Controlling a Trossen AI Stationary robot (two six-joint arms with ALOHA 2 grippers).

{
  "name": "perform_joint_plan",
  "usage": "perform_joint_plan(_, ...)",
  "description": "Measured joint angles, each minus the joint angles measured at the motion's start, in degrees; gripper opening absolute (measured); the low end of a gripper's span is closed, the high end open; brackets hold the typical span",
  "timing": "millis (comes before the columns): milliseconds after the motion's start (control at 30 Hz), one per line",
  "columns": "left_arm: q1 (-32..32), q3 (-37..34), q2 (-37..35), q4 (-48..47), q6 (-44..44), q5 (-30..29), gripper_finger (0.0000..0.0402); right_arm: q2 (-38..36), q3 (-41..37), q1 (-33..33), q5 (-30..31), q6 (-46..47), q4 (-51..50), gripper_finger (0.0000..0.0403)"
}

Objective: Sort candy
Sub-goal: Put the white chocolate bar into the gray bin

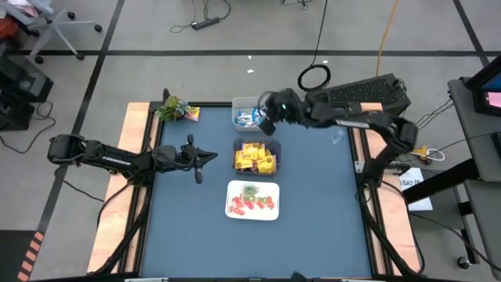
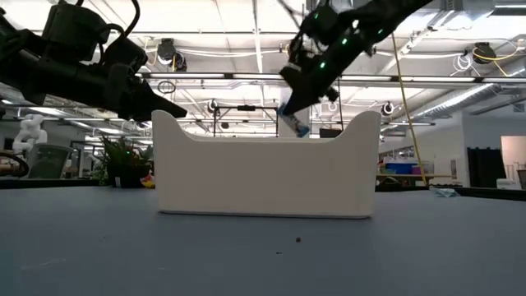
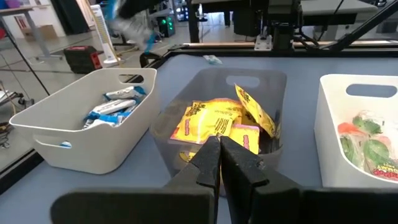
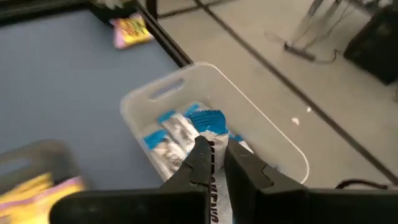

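Note:
Three bins stand in a row mid-table. The far white bin [image 1: 249,116] holds blue-and-white bars [image 4: 168,140]. The grey middle bin [image 1: 257,157] holds yellow packets [image 3: 214,121]. The near white bin [image 1: 253,200] holds red and green pieces [image 1: 252,200]. My right gripper [image 4: 214,144] hovers over the far bin, shut on one blue-and-white bar [image 2: 297,123]. My left gripper [image 3: 221,149] is shut and holds nothing, hovering just left of the grey bin. A yellow-and-pink packet [image 4: 130,30] lies at the table's far left. My right gripper pinches a blue-and-white bar between its two fingers, with the bar's blue end [image 4: 208,121] sticking out past the fingertips. The fingers come from above, slanting down. The bar is lifted clear and hangs tilted [image 2: 297,123] over the far white bin [image 4: 186,87].
A green leafy object [image 1: 174,109] sits near the table's far left corner, beside the loose packet. The blue table top [image 1: 313,204] is bare to the right and near side of the bins, but for a small clear plastic piece on the right. The table's dark far edge [image 4: 168,37] runs close behind the far bin.

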Motion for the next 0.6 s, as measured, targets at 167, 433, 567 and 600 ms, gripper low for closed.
perform_joint_plan(167,0.0,0.0,0.0,-0.02,0.0,0.0,0.0019,8.62,5.35,-5.89,-7.09,-0.33,-0.38,0.0018)
perform_joint_plan(433,0.0,0.0,0.0,-0.16,0.0,0.04,0.0019,19.22,11.94,-9.71,-12.59,-0.76,-2.04,0.0021)
perform_joint_plan(567,0.0,0.0,0.0,-0.49,0.0,0.07,0.0019,21.55,12.74,-10.03,-14.6,-0.72,-2.44,0.0047)
perform_joint_plan(600,0.0,0.0,0.0,-0.7,0.0,0.07,0.0019,21.69,12.74,-10.04,-14.7,-0.73,-2.7,0.0058)
